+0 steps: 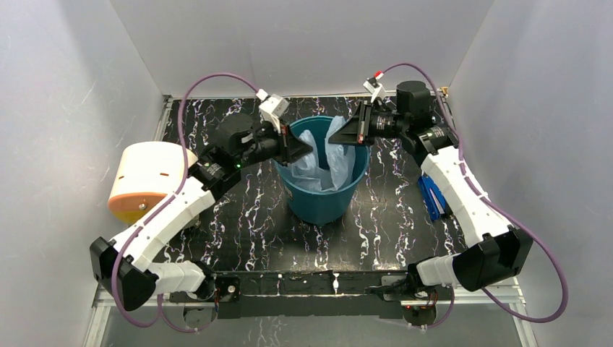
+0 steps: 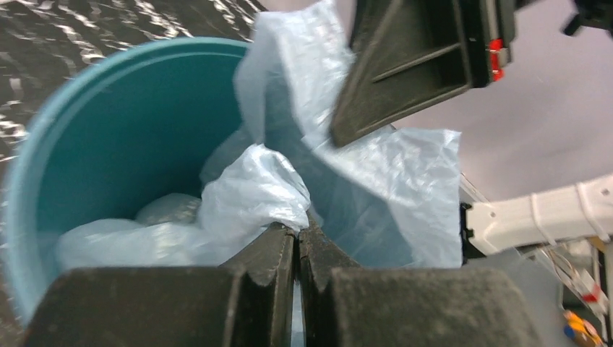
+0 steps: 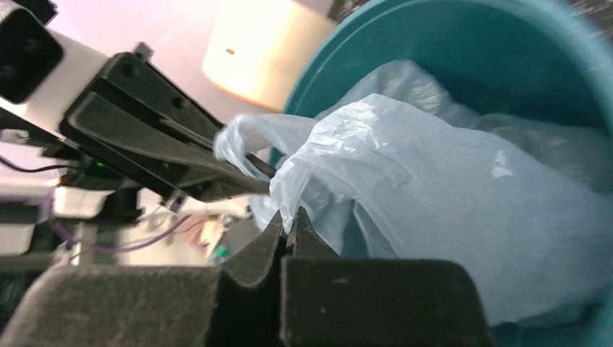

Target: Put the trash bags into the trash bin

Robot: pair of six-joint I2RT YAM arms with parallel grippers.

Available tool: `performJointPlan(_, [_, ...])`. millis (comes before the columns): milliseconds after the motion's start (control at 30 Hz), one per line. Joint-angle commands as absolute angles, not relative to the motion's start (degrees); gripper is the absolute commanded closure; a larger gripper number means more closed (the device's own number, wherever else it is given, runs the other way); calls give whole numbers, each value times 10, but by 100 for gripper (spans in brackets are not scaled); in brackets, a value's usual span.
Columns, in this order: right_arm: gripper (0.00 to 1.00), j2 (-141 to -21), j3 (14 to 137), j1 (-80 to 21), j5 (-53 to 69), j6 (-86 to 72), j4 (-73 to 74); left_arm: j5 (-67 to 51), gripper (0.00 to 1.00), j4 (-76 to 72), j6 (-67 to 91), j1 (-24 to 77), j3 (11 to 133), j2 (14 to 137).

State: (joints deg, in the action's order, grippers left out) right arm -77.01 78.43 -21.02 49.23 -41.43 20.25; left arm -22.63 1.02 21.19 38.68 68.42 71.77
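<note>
The teal trash bin [image 1: 318,206] stands upright in the middle of the table, its mouth toward the camera. The light-blue trash bag [image 1: 329,163] lies mostly inside it, with its top edges rising above the rim. At the bin's left rim my left gripper [image 1: 307,148] is shut on a fold of the trash bag [image 2: 253,191]. Over the right rim my right gripper [image 1: 338,139] is shut on another edge of the trash bag [image 3: 405,181]. Both grippers face each other across the bin [image 2: 108,144] mouth. The bin [image 3: 506,43] wall curves behind the film.
A cream cylinder with an orange end [image 1: 144,181] lies at the table's left side, close to my left arm. A blue object [image 1: 431,196] sits on the table right of the bin, under my right arm. White walls close in on three sides.
</note>
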Motion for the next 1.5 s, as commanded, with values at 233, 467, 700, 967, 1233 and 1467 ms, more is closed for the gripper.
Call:
performJointPlan(233, [100, -726, 872, -187, 123, -217, 348, -191, 100, 101, 185, 254, 726, 655])
performJointPlan(467, [100, -696, 866, -179, 83, -162, 366, -127, 100, 183, 151, 240, 721, 622])
performJointPlan(700, [100, -645, 802, -178, 56, -133, 356, -84, 100, 219, 147, 239, 662, 578])
performJointPlan(967, [100, -604, 737, -177, -32, -166, 319, -115, 100, 202, 160, 229, 640, 580])
performJointPlan(1233, [100, -561, 687, -177, -41, -169, 290, -55, 100, 203, 172, 229, 612, 554])
performJointPlan(1467, [100, -560, 676, -178, -55, -149, 298, -94, 100, 126, 219, 229, 541, 560])
